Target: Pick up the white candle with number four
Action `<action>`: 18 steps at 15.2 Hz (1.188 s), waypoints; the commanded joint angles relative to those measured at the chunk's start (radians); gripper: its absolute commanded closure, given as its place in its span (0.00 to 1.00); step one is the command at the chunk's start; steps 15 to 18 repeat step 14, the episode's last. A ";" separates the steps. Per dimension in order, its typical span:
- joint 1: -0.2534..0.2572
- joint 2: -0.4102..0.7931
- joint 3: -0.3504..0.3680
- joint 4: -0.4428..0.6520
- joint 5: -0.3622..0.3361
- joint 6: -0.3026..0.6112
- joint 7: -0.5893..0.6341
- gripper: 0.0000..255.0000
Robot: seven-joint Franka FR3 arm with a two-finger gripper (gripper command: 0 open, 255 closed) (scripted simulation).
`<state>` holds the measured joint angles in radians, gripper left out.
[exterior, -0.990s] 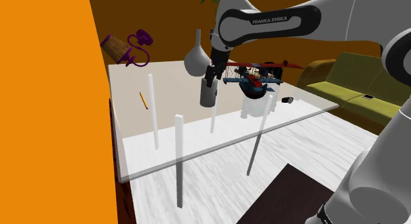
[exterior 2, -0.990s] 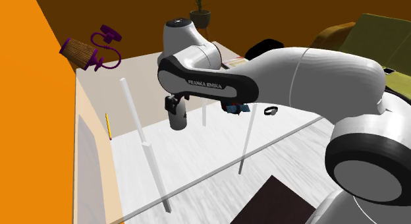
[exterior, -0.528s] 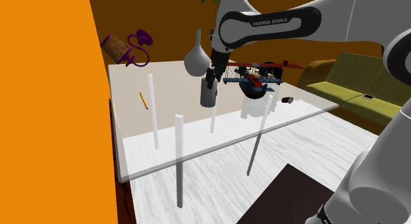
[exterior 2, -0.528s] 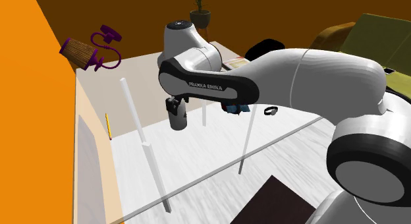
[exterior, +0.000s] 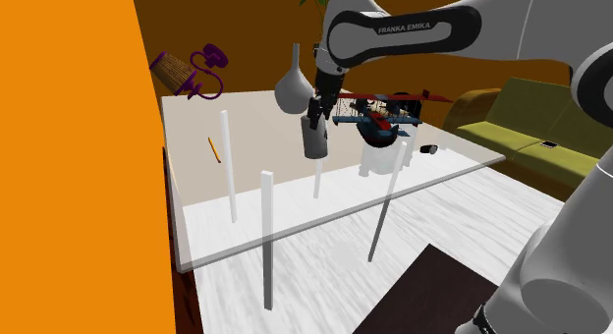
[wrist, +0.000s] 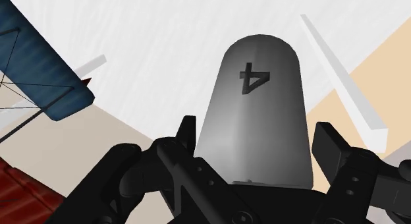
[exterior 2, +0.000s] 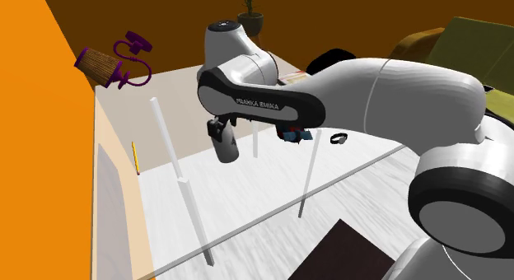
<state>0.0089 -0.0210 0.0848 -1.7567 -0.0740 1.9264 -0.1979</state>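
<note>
Orange wall (exterior: 69, 136) takes up the shoulder view's left, and beside it stands a glass table (exterior: 246, 121) on white legs. The white arm (exterior: 413, 32) reaches in from the upper right. At centre frame, the black gripper (exterior: 315, 114) is clenched around the grey candle (exterior: 314, 142), which is marked 4 and slightly tilted over the tabletop.

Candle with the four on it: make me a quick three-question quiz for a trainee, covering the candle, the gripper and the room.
1. True or false: the gripper is shut on the candle.
2. Which numeral is marked on the candle in the wrist view? A) 7 B) 4 C) 9
3. Fill the blank: the sofa at the shoulder view's right is ____ in colour.
Key: 1 true; 2 B; 3 green.
</note>
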 commanded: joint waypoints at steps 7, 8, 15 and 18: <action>0.002 0.017 0.002 0.127 0.000 -0.110 -0.005 1.00; 0.002 0.019 0.002 0.144 0.000 -0.124 -0.005 1.00; 0.003 0.034 0.003 0.219 0.000 -0.184 -0.008 1.00; 0.003 0.034 0.003 0.219 0.000 -0.184 -0.008 1.00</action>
